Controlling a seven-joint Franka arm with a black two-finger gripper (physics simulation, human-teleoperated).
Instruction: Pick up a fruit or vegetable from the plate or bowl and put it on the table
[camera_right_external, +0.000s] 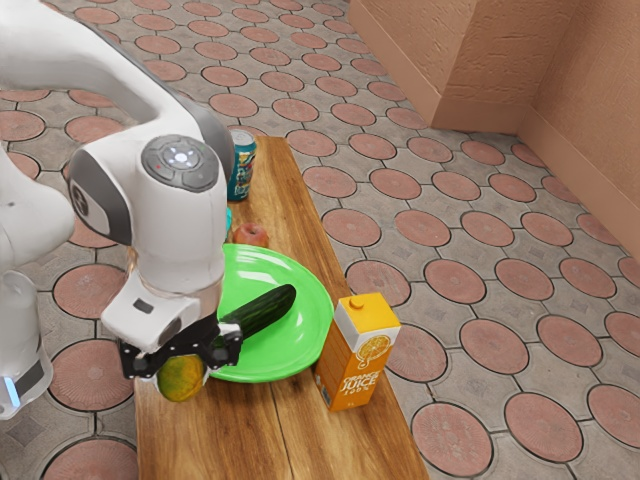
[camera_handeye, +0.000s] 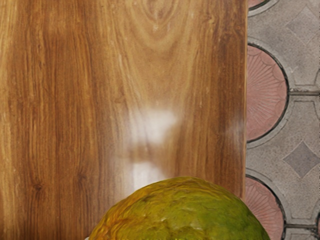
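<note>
My gripper is low beside the near left part of the green plate, shut on a yellow-green mango-like fruit. The hand hides the fruit's upper part. In the wrist view the same fruit bulges up large from the lower edge, with the wooden table beneath. A dark green cucumber lies on the plate, its one end behind the hand. I cannot tell whether the fruit's underside touches the table.
An orange juice carton stands beside the plate toward the exterior view's right. A reddish fruit and a teal can are beyond the plate. Part of a turquoise object peeks out beside the arm. Tiled floor borders the table.
</note>
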